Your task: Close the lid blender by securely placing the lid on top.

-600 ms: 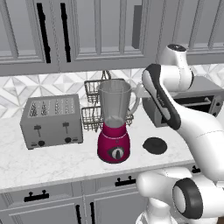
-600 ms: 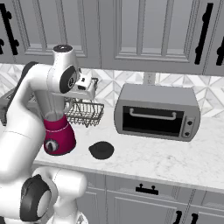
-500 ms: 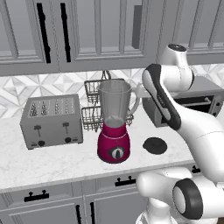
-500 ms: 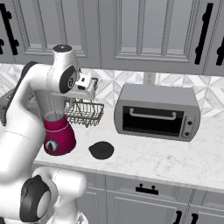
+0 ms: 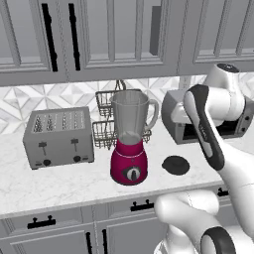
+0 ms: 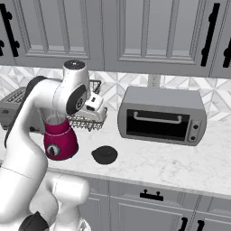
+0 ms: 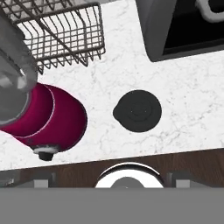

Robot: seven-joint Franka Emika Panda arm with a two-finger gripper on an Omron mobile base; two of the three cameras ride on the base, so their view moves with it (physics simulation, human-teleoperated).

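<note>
On the white marble counter (image 5: 59,183), a silver four-slot toaster (image 5: 59,136) sits left of the clear-jarred blender with magenta base (image 5: 130,141), wire baskets (image 5: 110,116) stand behind it, and a grey toaster oven (image 6: 162,115) is to the right. The small round black lid (image 7: 138,110) lies near the counter's front edge, just beside the blender's base, nothing covering it. My hand view looks straight down on it; the base views show my arm folded high above. My gripper is spread wide, holding nothing.

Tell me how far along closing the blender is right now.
Nothing is done yet: the lid lies flat on the counter beside the blender, whose jar mouth is uncovered. The gripper is high above the lid, holding nothing. Left: descend, grasp the lid, seat it on the jar.
</note>
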